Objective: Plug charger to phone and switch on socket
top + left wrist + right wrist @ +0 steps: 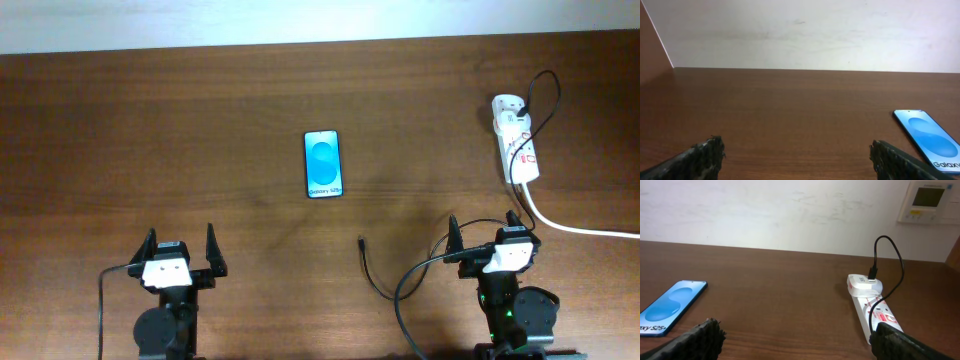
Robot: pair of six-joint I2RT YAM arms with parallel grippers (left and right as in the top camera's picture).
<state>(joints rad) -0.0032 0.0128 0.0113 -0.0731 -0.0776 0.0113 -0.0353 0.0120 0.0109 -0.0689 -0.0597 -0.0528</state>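
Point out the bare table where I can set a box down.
Widest: table left of the phone, beyond the left gripper. Also bare between phone and socket. Crowded around the right gripper, where the charger and the white cord run.

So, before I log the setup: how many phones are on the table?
1: the phone lies screen-up in the middle of the table, left of the socket; nothing in view could hide another.

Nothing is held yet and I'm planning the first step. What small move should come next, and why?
Probably swing the right gripper, open and empty, left and down toward the loose end of the charger. That end lies on the table apart from the phone, nearer this arm than the other.
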